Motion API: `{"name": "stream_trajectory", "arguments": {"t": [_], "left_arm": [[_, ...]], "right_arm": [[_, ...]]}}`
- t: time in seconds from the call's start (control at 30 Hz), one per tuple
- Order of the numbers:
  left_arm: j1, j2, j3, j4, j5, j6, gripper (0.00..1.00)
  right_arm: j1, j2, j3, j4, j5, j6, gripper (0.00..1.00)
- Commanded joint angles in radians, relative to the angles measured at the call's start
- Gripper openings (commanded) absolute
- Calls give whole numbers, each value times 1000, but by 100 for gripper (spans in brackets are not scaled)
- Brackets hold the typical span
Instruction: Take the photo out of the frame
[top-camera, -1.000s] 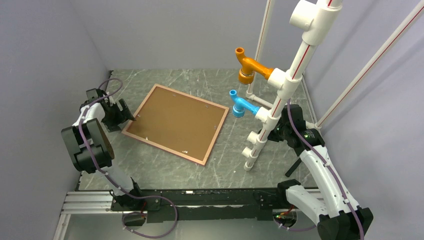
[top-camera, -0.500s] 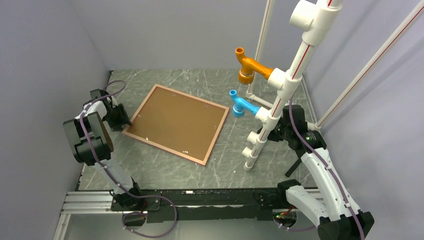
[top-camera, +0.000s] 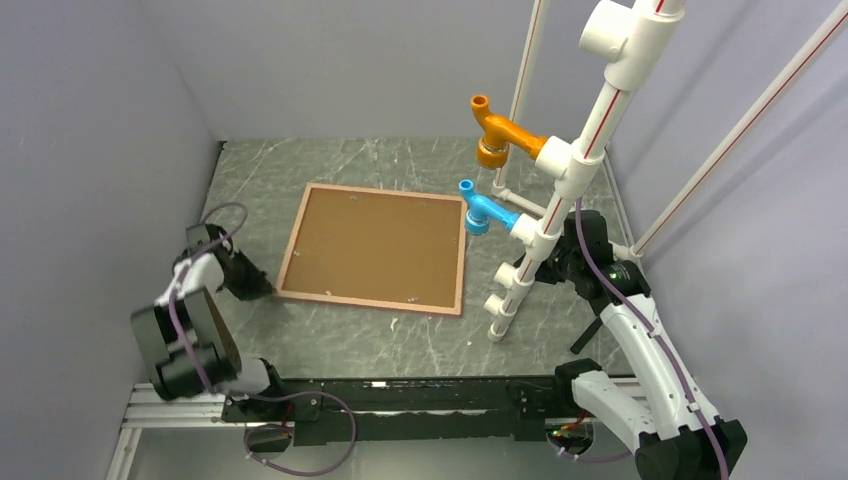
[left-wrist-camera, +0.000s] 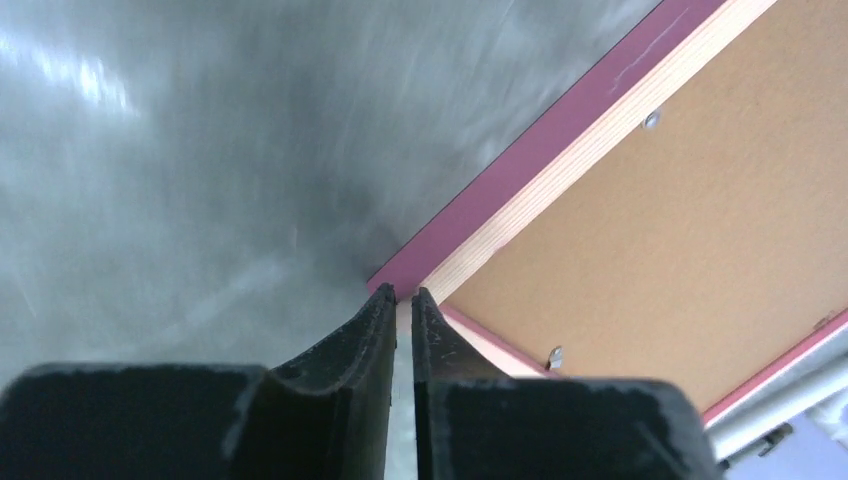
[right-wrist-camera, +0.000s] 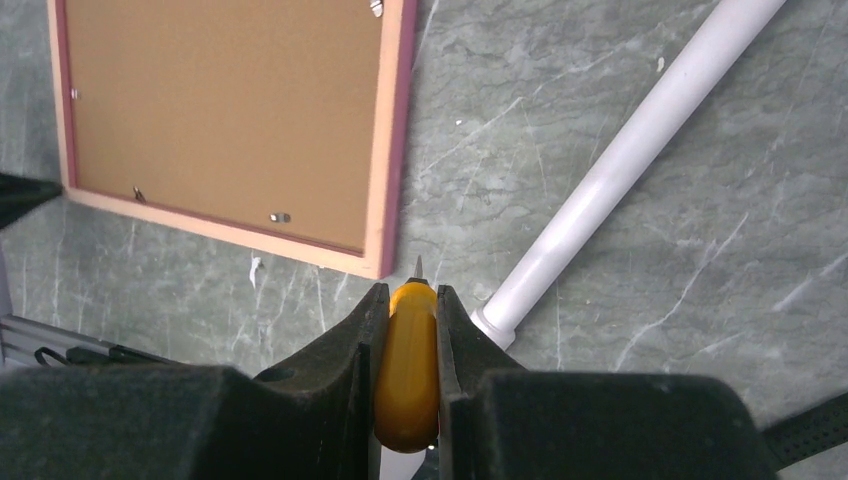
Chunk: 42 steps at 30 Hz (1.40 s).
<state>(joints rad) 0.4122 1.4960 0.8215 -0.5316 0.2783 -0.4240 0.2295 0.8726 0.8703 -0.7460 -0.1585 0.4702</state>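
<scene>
Frame (left-wrist-camera: 575, 135) has swung near square to the table since a second ago, and the left gripper (left-wrist-camera: 398, 297) went from wide to almost together. Its tips meet the frame's corner, the rest lying ahead-right, back up. Photo is hidden, presumably under the backing board (top-camera: 372, 245). Risk: another nudge just skids it. Left arm (top-camera: 190, 320) is folded low, wrist dipped. Right gripper (right-wrist-camera: 405, 290), clamped on an orange-handled tool (right-wrist-camera: 405, 370), points down, frame corner just ahead-left. A slip could gouge the board.
</scene>
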Motion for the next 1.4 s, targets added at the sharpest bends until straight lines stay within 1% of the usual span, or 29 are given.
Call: {"name": "stream_trajectory", "arguments": {"t": [0.0,0.03,0.07,0.1,0.13,0.17,0.23,0.27,0.33,0.4,0.47,0.53,0.57,0.63,0.7,0.8,0.93,1.07,1.2,1.3,1.37], "left_arm": [[-9,-275,-194,-51,78,-129,27],[-15,-349,-215,-46,93,-117,37],[-39,-418,-222,-56,75,-115,50],[-85,-493,-218,-54,58,-113,58],[-157,-560,-209,-42,46,-115,65],[-234,-607,-189,-38,16,-120,69],[-424,-654,-145,-21,-48,-108,74],[-493,-648,-129,0,-40,-65,75],[-617,-602,-95,3,-51,24,75],[-767,-547,-90,12,-117,125,74],[-903,-489,-94,41,-124,227,75],[-1027,-444,-84,65,-151,307,76],[-1087,-418,-69,69,-207,343,76],[-1203,-353,-40,74,-261,425,75],[-1279,-277,-11,83,-275,488,74],[-1344,-153,27,92,-376,542,71],[-1362,5,88,76,-467,545,63],[-1387,80,129,85,-559,519,63],[-1386,120,158,88,-561,470,61],[-1387,172,187,47,-565,433,50],[-1388,211,214,10,-581,378,44]], "right_arm": [[-5,20,16,58,-8,-13,0],[-4,25,17,60,-11,-16,0],[-5,31,19,59,-12,-19,0],[-5,34,19,59,-10,-24,0],[-4,38,21,57,-8,-28,0],[-5,40,22,54,-6,-35,0],[-4,42,28,48,4,-41,0],[-4,42,28,49,6,-41,0],[-6,45,35,50,2,-39,0],[-5,44,38,51,-3,-34,0],[-4,39,38,53,-9,-29,0],[-4,33,36,51,-5,-27,0],[-3,29,34,50,-3,-26,0],[-4,21,29,47,0,-22,0],[-4,13,26,46,-2,-16,0],[-4,7,24,40,-4,-13,0],[-4,-10,27,21,7,-15,0],[-5,-26,25,8,16,-18,0],[-4,-28,18,8,10,-12,0],[-5,-32,18,7,12,-11,0],[-5,-32,19,6,16,-12,0]]}}
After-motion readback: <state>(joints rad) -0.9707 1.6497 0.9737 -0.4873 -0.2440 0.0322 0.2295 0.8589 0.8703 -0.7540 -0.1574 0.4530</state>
